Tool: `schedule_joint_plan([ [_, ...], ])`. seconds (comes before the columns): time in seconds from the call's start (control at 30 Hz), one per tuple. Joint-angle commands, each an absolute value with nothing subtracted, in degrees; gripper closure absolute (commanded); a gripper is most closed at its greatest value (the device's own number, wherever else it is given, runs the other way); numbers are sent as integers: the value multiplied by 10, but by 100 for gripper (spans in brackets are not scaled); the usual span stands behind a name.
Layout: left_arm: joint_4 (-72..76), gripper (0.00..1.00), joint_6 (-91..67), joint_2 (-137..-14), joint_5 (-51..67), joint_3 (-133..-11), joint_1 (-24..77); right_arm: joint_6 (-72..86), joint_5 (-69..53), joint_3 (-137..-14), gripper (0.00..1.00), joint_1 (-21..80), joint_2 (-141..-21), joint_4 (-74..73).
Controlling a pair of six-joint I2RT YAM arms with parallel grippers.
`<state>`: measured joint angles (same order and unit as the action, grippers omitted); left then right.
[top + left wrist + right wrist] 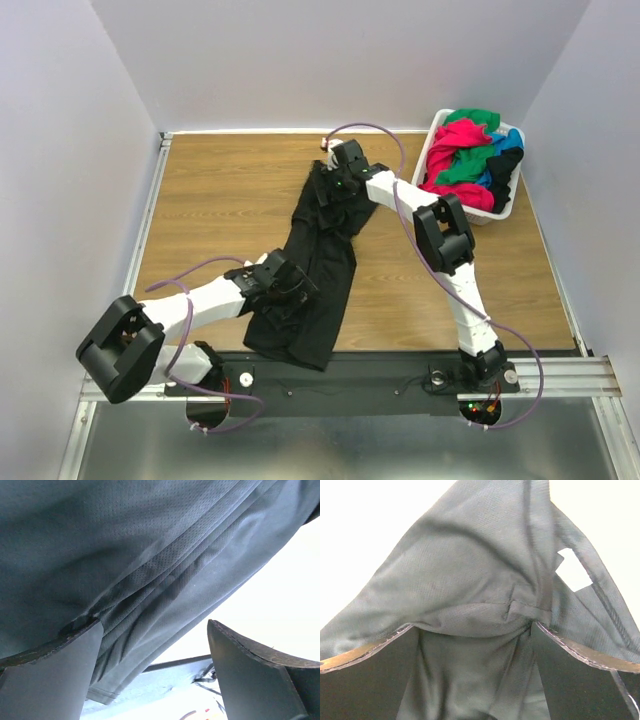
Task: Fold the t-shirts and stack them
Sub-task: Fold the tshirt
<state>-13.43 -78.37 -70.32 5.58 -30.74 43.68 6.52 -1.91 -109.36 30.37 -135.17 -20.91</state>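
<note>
A black t-shirt (325, 250) lies stretched in a long diagonal band on the wooden table, from the far middle to the near edge. My right gripper (338, 180) is at its far end. In the right wrist view the jaws (472, 625) stand wide apart with bunched black fabric (470, 580) between them, next to a white neck label (572, 570). My left gripper (292, 290) is over the shirt's near part. In the left wrist view its jaws (155, 625) are wide apart, and the fabric (125, 555) rests against the left finger (60, 680).
A white slatted basket (437, 125) stands at the back right, holding pink-red (455, 140), green (475, 118), blue (490, 178) and black (505, 165) shirts. The shirt's hem hangs over the black rail (400, 370) at the table's near edge. Grey walls enclose the table.
</note>
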Motion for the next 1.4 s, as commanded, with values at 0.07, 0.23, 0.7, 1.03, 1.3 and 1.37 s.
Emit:
schedule_joint_plan([
  [0.07, -175, 1, -824, -777, 39, -351, 465, -56, -263, -1172, 0, 307, -1487, -239],
  [0.23, -167, 1, -778, -857, 62, -412, 484, -90, -275, -1242, 0, 307, -1536, -239],
  [0.7, -252, 1, -744, -842, 25, -491, 500, -97, -185, -1376, 0, 305, -1536, -240],
  [1.03, -416, 1, -684, -742, -127, -619, 522, -14, -178, -1347, 0, 305, -1380, -239],
  [1.3, -500, 1, -757, -617, -170, -518, 502, 100, -126, -1124, 0, 307, -1196, -236],
  [1.37, -479, 1, -764, -576, -150, -468, 470, 165, -97, -1010, 0, 310, -1124, -236],
])
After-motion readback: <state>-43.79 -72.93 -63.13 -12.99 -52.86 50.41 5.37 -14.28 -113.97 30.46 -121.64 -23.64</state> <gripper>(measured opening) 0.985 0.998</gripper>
